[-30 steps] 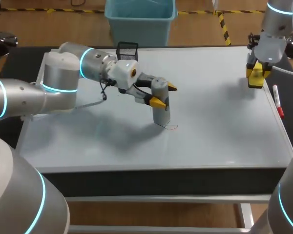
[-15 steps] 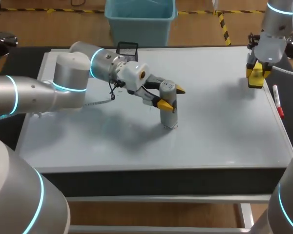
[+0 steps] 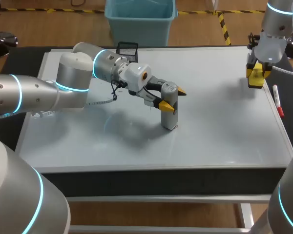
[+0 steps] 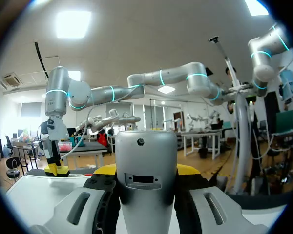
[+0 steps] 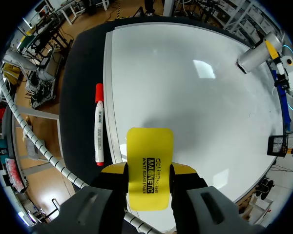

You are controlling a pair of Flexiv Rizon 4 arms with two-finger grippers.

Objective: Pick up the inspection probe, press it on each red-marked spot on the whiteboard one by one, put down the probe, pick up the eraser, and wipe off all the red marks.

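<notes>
- Left gripper clamps grey probe, upright at mid-whiteboard; the probe's tip is cut off in the wrist view.
- Right gripper grips yellow eraser over whiteboard's right edge; the fingers hide the eraser's rear end.

L arm extends from the left over the whiteboard. L tool is clamped on the upper part of the grey probe, which stands upright w/ its foot on the board, near mid-worktop. At the far right corner, R tool grips a yellow eraser over the board's edge. A red-capped marker lies on the dark rim beside the board, near the eraser. A black mesh basket sits at the far edge, behind L arm.
</notes>
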